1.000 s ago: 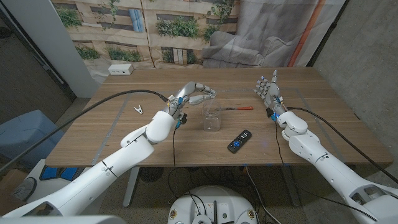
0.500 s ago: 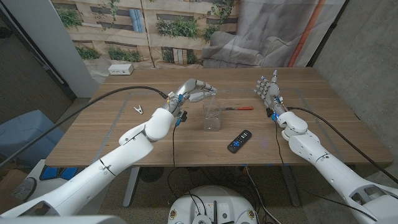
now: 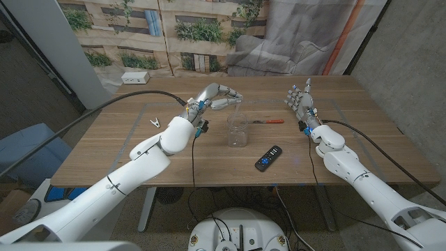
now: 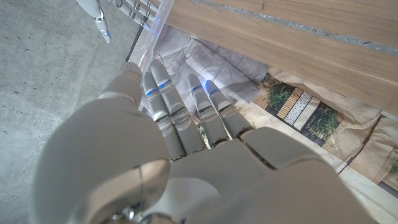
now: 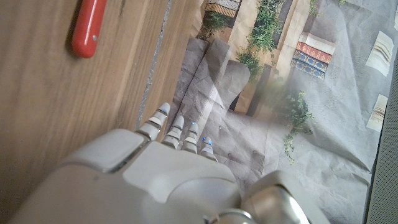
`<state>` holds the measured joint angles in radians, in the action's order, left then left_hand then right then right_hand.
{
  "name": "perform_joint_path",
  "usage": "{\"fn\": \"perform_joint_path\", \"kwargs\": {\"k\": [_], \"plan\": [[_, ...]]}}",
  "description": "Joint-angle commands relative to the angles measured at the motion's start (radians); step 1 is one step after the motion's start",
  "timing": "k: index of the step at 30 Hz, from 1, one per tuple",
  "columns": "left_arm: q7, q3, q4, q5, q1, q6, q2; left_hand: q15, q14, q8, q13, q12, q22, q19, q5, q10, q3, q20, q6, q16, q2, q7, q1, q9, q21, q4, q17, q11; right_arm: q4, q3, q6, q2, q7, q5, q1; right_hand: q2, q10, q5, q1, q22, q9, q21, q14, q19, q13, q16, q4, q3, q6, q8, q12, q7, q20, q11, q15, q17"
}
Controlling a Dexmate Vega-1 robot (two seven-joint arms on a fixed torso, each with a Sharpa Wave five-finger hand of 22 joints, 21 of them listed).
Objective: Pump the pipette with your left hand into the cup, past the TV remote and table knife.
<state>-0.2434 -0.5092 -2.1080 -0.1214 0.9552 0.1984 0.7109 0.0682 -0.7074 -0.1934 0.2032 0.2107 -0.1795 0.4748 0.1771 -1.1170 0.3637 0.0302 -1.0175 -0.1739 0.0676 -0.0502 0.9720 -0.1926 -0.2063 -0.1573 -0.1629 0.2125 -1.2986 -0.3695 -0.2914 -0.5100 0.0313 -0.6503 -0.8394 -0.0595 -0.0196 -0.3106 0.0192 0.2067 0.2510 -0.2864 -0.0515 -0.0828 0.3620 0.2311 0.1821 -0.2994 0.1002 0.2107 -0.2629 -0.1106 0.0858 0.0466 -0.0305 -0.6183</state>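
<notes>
The long wooden bench [image 3: 139, 139] carries a clear plastic cup [image 3: 237, 130] at its middle. The left robot hand [image 3: 217, 97] hovers just behind the cup, fingers pinching a thin translucent pipette [image 3: 237, 106] above the rim. The right robot hand [image 3: 301, 101] stands released, fingers apart. The black TV remote [image 3: 268, 157] and red-handled table knife [image 3: 267, 120] lie beside the cup. Pumping seems underway; next, squeeze the bulb with the tip over the cup.
</notes>
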Motion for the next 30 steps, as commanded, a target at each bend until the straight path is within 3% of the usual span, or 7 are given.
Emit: {"fn": "perform_joint_path", "kwargs": {"k": [1, 17, 30], "plan": [[-0.03, 0.029, -0.023, -0.001, 0.006, -0.021, 0.007, 0.141, 0.004, 0.002, 0.002, -0.001, -0.001, 0.002, 0.005, 0.005, 0.01, 0.002, 0.004, 0.004, 0.004, -0.004, -0.006, -0.003, -0.001, -0.001, -0.001, 0.004, -0.001, 0.0, 0.001, 0.0, -0.001, 0.0, -0.001, -0.058, -0.004, -0.006, 0.0, 0.005, 0.003, -0.004, -0.006, -0.005, 0.003, 0.006, 0.0, -0.007, -0.003, 0.007, -0.002, -0.009, 0.002, 0.006, -0.084, -0.005], [-0.025, 0.059, -0.06, -0.011, -0.001, -0.026, 0.019, 0.14, 0.009, 0.002, 0.002, -0.003, -0.001, 0.001, 0.005, 0.014, 0.016, 0.002, 0.008, 0.006, 0.004, -0.006, -0.008, -0.003, -0.001, -0.004, 0.0, 0.005, 0.002, 0.0, 0.0, 0.0, 0.001, 0.0, 0.001, -0.058, -0.002, -0.006, 0.0, 0.005, 0.003, -0.004, -0.005, -0.005, 0.003, 0.006, 0.001, -0.007, -0.002, 0.006, -0.002, -0.009, 0.001, 0.003, -0.084, -0.005], [0.039, 0.079, -0.071, -0.044, -0.034, -0.023, 0.081, 0.139, 0.011, 0.001, 0.002, -0.003, -0.001, 0.003, 0.005, 0.016, 0.019, 0.003, 0.009, 0.006, 0.006, -0.004, -0.01, -0.003, -0.002, -0.005, 0.0, 0.005, 0.002, -0.001, 0.0, 0.001, 0.001, 0.0, 0.001, -0.058, -0.001, -0.006, 0.0, 0.005, 0.003, -0.003, -0.003, -0.004, 0.003, 0.007, 0.001, -0.006, -0.002, 0.006, -0.003, -0.009, 0.002, 0.006, -0.085, -0.005]]}}
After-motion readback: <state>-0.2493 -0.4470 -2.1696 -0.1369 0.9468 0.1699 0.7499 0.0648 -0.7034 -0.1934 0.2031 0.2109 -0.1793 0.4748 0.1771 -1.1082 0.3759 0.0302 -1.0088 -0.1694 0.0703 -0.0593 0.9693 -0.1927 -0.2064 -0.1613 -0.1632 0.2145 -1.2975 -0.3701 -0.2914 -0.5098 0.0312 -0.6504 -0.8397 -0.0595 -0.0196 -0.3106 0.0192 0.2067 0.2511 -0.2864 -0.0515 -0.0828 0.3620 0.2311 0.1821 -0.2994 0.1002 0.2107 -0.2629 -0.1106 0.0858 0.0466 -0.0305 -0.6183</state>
